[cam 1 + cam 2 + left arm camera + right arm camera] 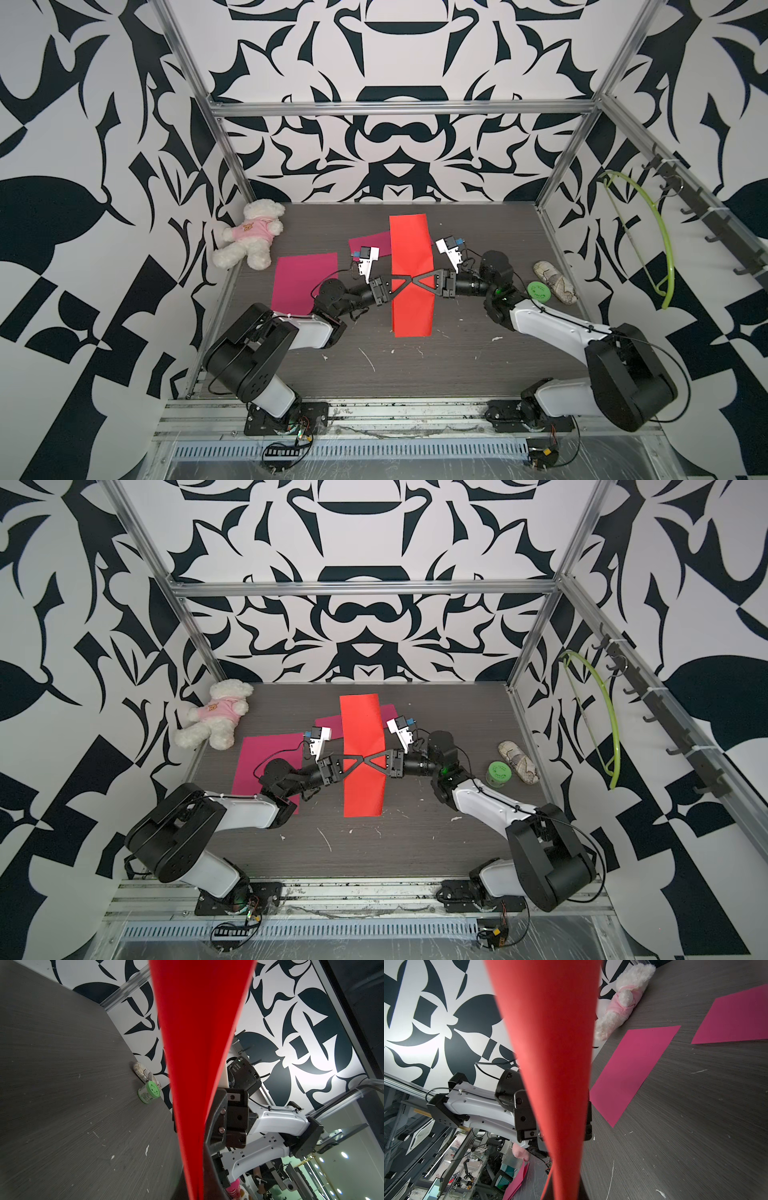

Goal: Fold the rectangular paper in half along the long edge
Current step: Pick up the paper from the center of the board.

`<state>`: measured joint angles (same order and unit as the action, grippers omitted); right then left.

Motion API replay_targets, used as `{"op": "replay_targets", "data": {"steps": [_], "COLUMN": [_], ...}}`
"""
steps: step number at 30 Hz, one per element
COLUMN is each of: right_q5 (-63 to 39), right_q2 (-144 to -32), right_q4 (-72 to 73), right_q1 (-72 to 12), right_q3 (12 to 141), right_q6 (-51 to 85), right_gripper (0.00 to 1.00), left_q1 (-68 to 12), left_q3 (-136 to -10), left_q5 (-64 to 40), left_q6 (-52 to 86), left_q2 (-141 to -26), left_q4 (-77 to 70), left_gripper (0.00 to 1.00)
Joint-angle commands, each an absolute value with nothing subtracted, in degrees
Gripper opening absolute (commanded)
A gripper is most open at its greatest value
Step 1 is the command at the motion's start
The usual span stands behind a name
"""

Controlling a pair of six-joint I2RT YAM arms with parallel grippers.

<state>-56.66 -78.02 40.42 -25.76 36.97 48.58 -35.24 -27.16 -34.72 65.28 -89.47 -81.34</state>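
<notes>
The red paper lay midway on the surface, seemingly doubled lengthwise yet bulging, my left and right jaws both pinching its middle; pressing the crease flat, I judged, remained.

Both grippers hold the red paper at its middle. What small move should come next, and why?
Probably lower both grippers together, shut, until the pinched middle lies on the table. The left gripper and right gripper meet tip to tip, shut on the red paper at mid-length. The wrist views show the sheet bowed up from the fingers, not yet pressed flat.
</notes>
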Motion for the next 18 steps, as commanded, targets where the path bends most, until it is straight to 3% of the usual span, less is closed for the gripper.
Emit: {"op": "replay_targets", "data": {"steps": [1,4,6,10,11,12,14,17,18], "right_q5": [-55.0,-53.5,-52.8,-51.9,-51.5,-51.1,-50.8,-49.6,-48.3], "right_q2": [-75.5,-74.7,-74.1,-73.9,-74.0,-74.2,-74.6,-75.2,-75.3], "right_q4": [41.9,42.6,43.9,47.3,48.4,49.7,51.2,51.8,51.3], "right_q1": [-26.1,-25.7,-25.3,-24.1,-23.9,-23.8,-23.8,-23.6,-23.5], "right_q3": [39.1,38.8,38.3,37.5,37.3,37.2,37.3,37.7,37.9], "right_q6": [48.5,49.7,50.8,53.9,54.7,55.4,56.3,56.4,56.3], "right_gripper": [0.14,0.35,0.44,0.50,0.47,0.39,0.00,0.00,0.04], "left_q1": [-35.2,-35.1,-35.1,-35.1,-35.0,-35.0,-35.0,-34.8,-34.8], "left_q3": [-25.9,-25.5,-25.4,-24.8,-24.8,-24.8,-24.8,-24.8,-24.9], "left_q5": [-33.6,-32.4,-31.5,-29.8,-29.8,-29.6,-29.4,-29.4,-29.6], "left_q6": [63.0,62.7,62.7,62.4,62.4,62.5,62.6,62.9,63.0], "left_q2": [-87.7,-87.4,-87.5,-87.1,-87.0,-87.0,-87.0,-87.2,-87.2], "left_q4": [-82.3,-82.4,-82.4,-82.4,-82.4,-82.4,-82.4,-82.4,-82.4], "left_gripper": [0.00,0.00,0.00,0.00,0.00,0.00,0.00,0.00,0.00]}}
